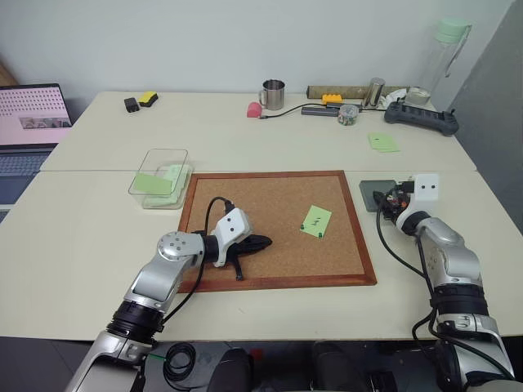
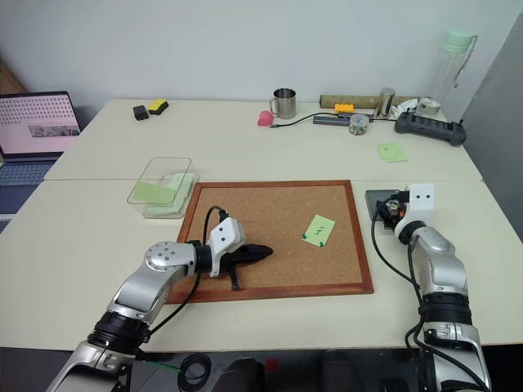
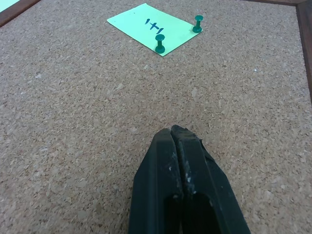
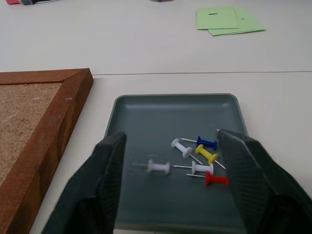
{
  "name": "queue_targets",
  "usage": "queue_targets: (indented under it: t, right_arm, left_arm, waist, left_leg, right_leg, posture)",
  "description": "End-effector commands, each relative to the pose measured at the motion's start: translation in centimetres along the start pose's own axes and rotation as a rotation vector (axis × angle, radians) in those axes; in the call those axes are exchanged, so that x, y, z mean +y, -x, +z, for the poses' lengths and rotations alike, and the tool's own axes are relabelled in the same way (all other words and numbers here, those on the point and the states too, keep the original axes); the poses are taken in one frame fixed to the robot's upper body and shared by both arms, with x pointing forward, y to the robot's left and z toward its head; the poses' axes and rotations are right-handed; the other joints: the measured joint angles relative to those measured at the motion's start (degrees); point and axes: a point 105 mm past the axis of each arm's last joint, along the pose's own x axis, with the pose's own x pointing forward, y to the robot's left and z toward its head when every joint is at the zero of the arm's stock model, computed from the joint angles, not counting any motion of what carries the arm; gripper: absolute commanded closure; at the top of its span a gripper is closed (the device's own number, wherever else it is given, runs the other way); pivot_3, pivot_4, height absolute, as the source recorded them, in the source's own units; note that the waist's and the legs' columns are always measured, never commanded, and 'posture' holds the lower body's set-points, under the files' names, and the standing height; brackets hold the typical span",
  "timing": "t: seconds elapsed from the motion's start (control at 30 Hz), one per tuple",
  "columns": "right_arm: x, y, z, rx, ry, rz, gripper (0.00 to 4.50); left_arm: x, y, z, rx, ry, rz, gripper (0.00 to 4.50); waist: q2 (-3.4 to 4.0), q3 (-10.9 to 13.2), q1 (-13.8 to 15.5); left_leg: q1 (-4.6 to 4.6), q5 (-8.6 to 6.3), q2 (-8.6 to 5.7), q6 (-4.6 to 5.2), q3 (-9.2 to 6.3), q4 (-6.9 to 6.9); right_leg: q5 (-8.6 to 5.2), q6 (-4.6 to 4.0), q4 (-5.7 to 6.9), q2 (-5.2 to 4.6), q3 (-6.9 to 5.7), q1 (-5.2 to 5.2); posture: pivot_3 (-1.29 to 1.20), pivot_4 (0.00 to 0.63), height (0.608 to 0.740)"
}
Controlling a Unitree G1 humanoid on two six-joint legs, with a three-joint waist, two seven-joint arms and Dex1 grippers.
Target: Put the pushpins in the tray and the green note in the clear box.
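Grey tray [image 4: 146,109] under spread right gripper [image 4: 170,146], left gripper [image 3: 176,134] closed on cork

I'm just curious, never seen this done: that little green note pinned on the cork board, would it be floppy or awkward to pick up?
Probably floppy: the green note looks like thin paper, flat on the cork board. Two green pushpins hold it, so it likely tears if pulled first. Once unpinned, it should be very light.

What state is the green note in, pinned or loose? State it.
Pinned. The green note lies flat on the cork board with two green pushpins standing upright through one edge.
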Motion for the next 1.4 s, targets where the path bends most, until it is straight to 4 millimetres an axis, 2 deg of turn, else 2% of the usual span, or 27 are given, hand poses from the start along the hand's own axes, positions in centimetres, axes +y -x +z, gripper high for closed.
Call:
queue_targets:
  t: [0.03,0.07,0.17,0.3,0.33,0.43,0.57,0.7,0.9,1.0,1.4]
  right_arm:
    - [-0.2,0.8,3.0,-0.109,0.068,0.004,0.37]
    - [0.0,0.9,3.1,-0.112,0.09,0.015,0.2]
    - [1.5,1.4,3.4,-0.133,0.127,0.094,0.2]
    - [6.1,3.0,3.3,-0.142,0.13,0.357,0.2]
    - [7.6,3.7,2.8,-0.119,0.156,0.452,0.2]
    - [10.4,5.4,1.2,-0.051,0.217,0.622,0.2]
    - [12.8,6.5,0.0,-0.026,0.238,0.729,0.2]
    - [13.8,6.9,-1.5,0.006,0.296,0.766,0.2]
    - [13.9,5.7,-1.9,-0.013,0.288,0.725,0.2]
    - [13.8,5.7,-1.9,-0.018,0.281,0.727,0.65]
    - [13.6,6.2,-2.3,-0.009,0.28,0.742,2.97]
  left_arm:
    - [-0.1,0.1,-1.7,0.067,0.031,0.007,4.5]
    - [0.0,0.1,-1.7,0.067,0.031,0.007,4.5]
    - [0.0,0.1,-1.8,0.067,0.031,0.007,4.5]
    - [0.0,0.2,-1.8,0.068,0.03,0.006,4.5]
    - [0.0,0.2,-1.8,0.069,0.03,0.006,4.5]
    - [0.1,0.2,-1.8,0.071,0.023,0.013,4.5]
    - [0.0,0.2,-1.8,0.07,0.023,0.01,4.5]
    - [0.0,0.2,-1.7,0.071,0.02,0.01,4.5]
    - [0.1,0.1,-1.7,0.071,0.015,0.008,4.5]
    - [0.1,0.2,-1.7,0.071,0.014,0.01,4.5]
    - [-0.1,0.3,-1.7,0.068,0.013,0.006,4.5]
  waist:
    - [0.0,0.0,0.0]
    - [0.0,0.0,0.0]
    - [0.0,0.0,0.0]
    - [0.0,0.0,0.0]
    - [0.0,0.0,0.0]
    - [0.0,0.0,0.0]
    - [0.0,0.0,0.1]
    - [0.0,0.0,0.1]
    - [0.0,0.0,0.1]
    - [-0.01,0.0,0.1]
    - [-0.01,0.0,0.1]
  left_leg:
    - [0.0,0.0,0.01,0.0,0.0,0.0]
    - [0.0,0.0,0.0,0.0,0.0,0.0]
    - [0.0,0.0,0.0,0.0,0.0,0.0]
    - [0.0,0.0,0.0,0.0,-0.02,-0.02]
    - [0.0,0.0,0.02,0.0,-0.02,-0.01]
    - [0.0,0.0,0.03,0.0,-0.05,0.0]
    - [0.0,0.0,0.02,0.0,-0.05,0.01]
    - [0.0,0.0,0.02,0.0,-0.07,0.01]
    - [0.0,0.0,0.02,-0.01,-0.06,0.02]
    - [0.0,0.0,0.01,-0.01,-0.06,0.02]
    - [-0.01,0.0,0.02,-0.01,-0.07,0.0]
  right_leg:
    - [0.0,0.01,0.0,0.0,0.0,0.0]
    - [-0.01,0.01,0.0,0.0,0.0,0.0]
    - [-0.02,0.03,0.0,0.0,0.0,0.0]
    - [-0.05,0.09,0.0,0.0,-0.02,0.0]
    - [-0.07,0.12,0.0,0.02,-0.02,0.0]
    - [-0.12,0.21,0.0,0.02,-0.04,0.0]
    - [-0.14,0.24,-0.02,0.01,-0.03,0.01]
    - [-0.16,0.27,-0.02,0.01,-0.05,0.01]
    - [-0.16,0.28,-0.04,0.01,-0.05,0.01]
    - [-0.16,0.28,-0.04,0.01,-0.05,0.01]
    - [-0.17,0.28,-0.05,0.01,-0.05,0.01]
  posture:
    - [0.0,0.15,0.74]
    - [0.0,0.15,0.74]
    - [0.0,0.15,0.74]
    - [0.0,0.15,0.74]
    - [0.0,0.15,0.74]
    - [0.0,0.15,0.74]
    - [0.0,0.15,0.74]
    - [0.0,0.15,0.74]
    - [0.0,0.15,0.74]
    - [0.0,0.15,0.74]
    - [0.0,0.15,0.74]
